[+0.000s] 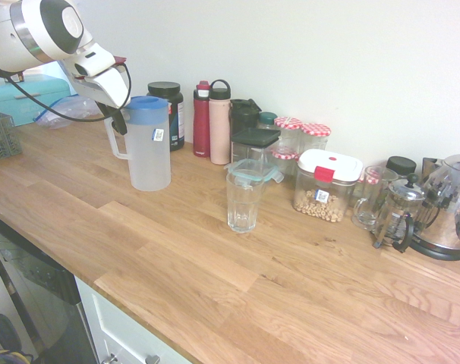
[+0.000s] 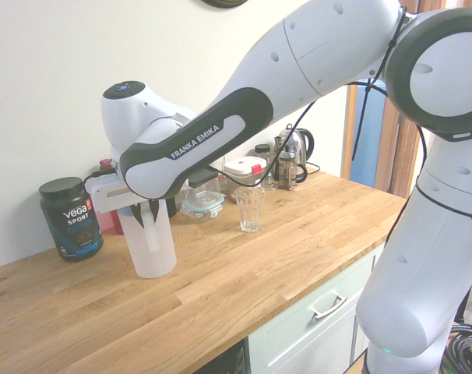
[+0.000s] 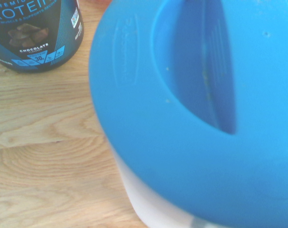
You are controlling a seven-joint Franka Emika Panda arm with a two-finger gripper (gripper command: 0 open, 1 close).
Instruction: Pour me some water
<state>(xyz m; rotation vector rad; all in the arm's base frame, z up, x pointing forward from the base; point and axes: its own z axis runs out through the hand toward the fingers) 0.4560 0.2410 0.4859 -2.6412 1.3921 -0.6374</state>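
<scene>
A translucent white water pitcher with a blue lid stands upright on the wooden counter, towards the back left. It shows again under the arm in the second exterior view, and its blue lid fills the wrist view. My gripper reaches in from the left at the top of the pitcher's handle and is shut on it. An empty clear drinking glass stands to the pitcher's right, well apart from it, and appears in the second exterior view too.
A black protein tub stands close behind the pitcher, with a red bottle and a pink bottle beside it. Food containers, a French press and a kettle line the back right. The counter's front edge drops off.
</scene>
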